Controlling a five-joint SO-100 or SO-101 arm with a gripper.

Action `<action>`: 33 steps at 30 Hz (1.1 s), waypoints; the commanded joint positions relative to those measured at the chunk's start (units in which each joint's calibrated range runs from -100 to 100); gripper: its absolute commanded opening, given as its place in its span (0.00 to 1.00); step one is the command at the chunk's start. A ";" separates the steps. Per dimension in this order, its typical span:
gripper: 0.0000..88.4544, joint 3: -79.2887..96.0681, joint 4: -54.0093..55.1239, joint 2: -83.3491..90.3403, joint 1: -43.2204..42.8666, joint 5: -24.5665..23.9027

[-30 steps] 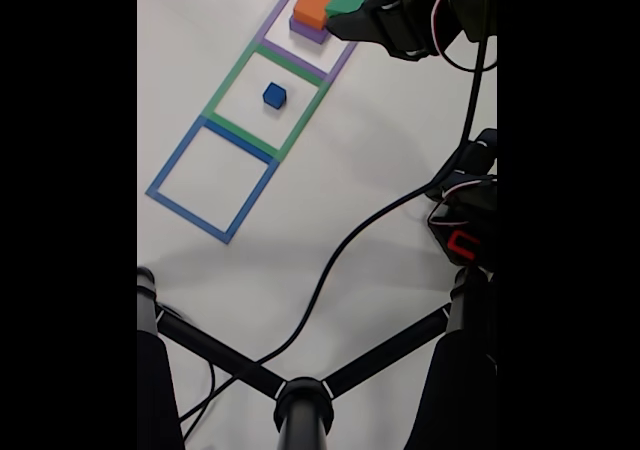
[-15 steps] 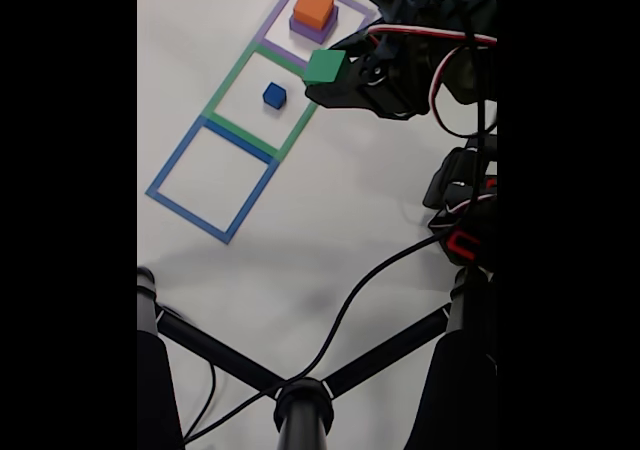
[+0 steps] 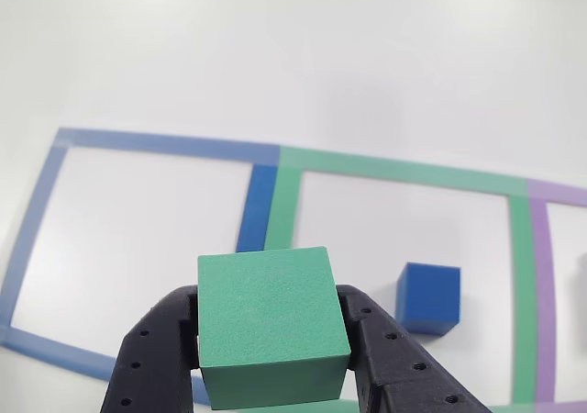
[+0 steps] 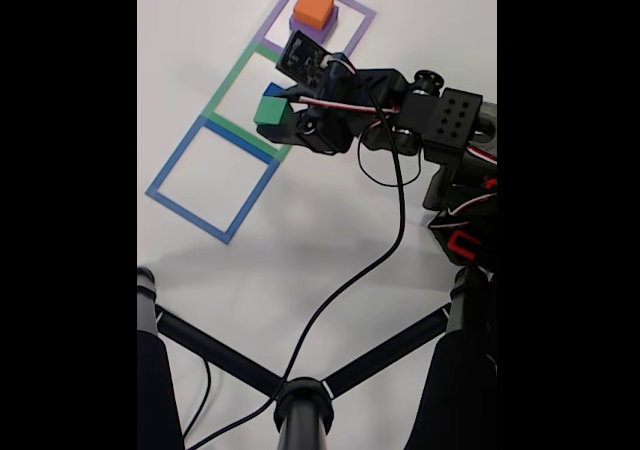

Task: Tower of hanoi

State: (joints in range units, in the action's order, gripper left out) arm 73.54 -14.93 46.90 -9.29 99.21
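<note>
My gripper (image 3: 271, 358) is shut on the green block (image 3: 271, 326), with a black finger pressed against each side. In the fixed view the same green block (image 4: 270, 109) hangs in the gripper (image 4: 276, 116) over the green tape square, near its border with the blue one. The small blue cube (image 3: 428, 297) rests on the table inside the green square; the fixed view has it mostly hidden behind the held block. The orange block (image 4: 314, 7) sits on the purple block (image 4: 309, 29) in the purple square.
Three tape outlines lie in a row: blue (image 4: 212, 178), green (image 4: 236, 76), purple (image 4: 352, 32). A black cable (image 4: 356, 268) trails across the table to a black stand (image 4: 300, 400) at the bottom. The arm's base (image 4: 462, 210) is at the right.
The gripper has carried the green block from beside the purple square down and left, over the green square toward the blue one. The arm has swung across the view.
</note>
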 commanded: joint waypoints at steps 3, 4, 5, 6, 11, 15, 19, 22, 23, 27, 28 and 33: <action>0.10 7.38 28.49 -11.96 -3.25 0.79; 0.10 7.74 32.21 -14.45 -3.71 0.79; 0.10 7.83 35.85 -17.33 -4.09 0.79; 0.10 7.83 38.85 -19.89 -4.47 0.79; 0.09 7.19 53.74 -33.52 -5.92 0.79; 0.10 4.92 61.02 -41.77 -7.06 0.79; 0.10 0.65 64.18 -48.34 -8.13 0.79; 0.09 -2.98 66.20 -53.71 -9.12 0.79; 0.09 -4.07 66.77 -55.39 -9.35 0.79; 0.10 -7.62 70.57 -62.28 -10.57 0.79; 0.10 -8.44 71.54 -63.88 -10.88 0.79; 0.10 -11.89 75.83 -70.29 -12.17 0.79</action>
State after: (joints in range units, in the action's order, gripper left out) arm 64.93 57.38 -21.57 -20.26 99.21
